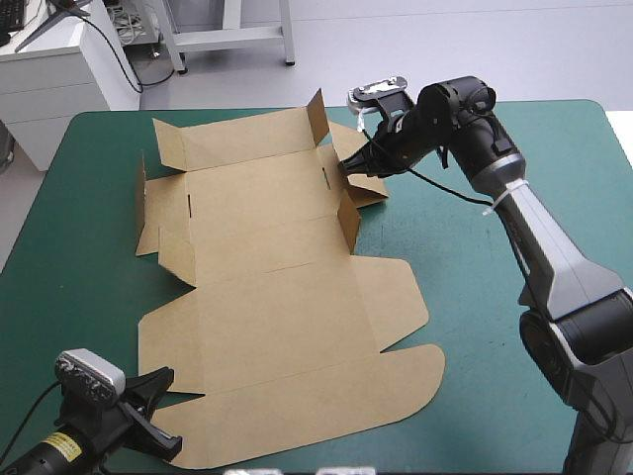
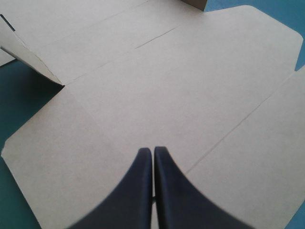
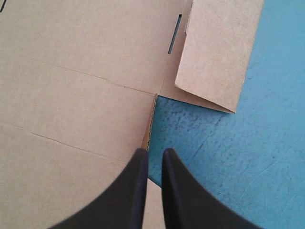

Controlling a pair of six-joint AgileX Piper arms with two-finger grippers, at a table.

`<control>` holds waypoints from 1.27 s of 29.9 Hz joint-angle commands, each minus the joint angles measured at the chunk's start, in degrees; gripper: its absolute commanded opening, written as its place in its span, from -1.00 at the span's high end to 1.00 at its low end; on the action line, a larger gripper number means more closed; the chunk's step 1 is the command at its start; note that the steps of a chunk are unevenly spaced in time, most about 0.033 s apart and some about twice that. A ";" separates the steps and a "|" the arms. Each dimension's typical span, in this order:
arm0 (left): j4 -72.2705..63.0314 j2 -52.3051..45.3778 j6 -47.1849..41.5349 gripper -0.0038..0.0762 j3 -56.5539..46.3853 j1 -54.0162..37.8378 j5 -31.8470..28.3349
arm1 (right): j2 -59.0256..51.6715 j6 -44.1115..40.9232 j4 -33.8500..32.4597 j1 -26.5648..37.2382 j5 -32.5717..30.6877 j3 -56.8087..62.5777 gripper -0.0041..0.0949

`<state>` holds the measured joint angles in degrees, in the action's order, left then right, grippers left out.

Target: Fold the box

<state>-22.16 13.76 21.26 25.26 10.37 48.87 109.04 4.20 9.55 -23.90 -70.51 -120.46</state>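
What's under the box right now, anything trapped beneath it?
Only the teal-green cover shows around the edges of the box. Anything under the flat panels is hidden by the board itself.

Table (image 1: 465,297) w/ teal-green cover, far corners rounded; cover surface scuffed nr right side.

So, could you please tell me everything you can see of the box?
The box is a cut sheet of brown board, creased and slotted, lying mostly flat on the teal-green cover. Flaps at its far, left and right edges stand raised. The right gripper is near the right flap's edge; the left gripper, shut, is at its near left corner.
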 commanded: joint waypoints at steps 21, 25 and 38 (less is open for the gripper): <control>-1.61 0.74 -0.13 0.92 1.28 -0.12 -3.84 | 9.18 0.62 5.28 -0.04 -0.08 -1.14 -0.12; -1.61 0.74 -0.13 0.92 1.28 -0.12 -3.84 | 11.24 0.62 5.50 -0.04 0.02 -1.14 -0.12; -1.61 0.74 -0.13 0.92 1.28 -0.12 -3.84 | 13.15 0.77 4.29 -0.04 0.48 -1.14 0.09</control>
<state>-22.16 13.76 21.26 25.25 10.37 48.52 125.54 4.22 13.88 -23.90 -69.49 -120.10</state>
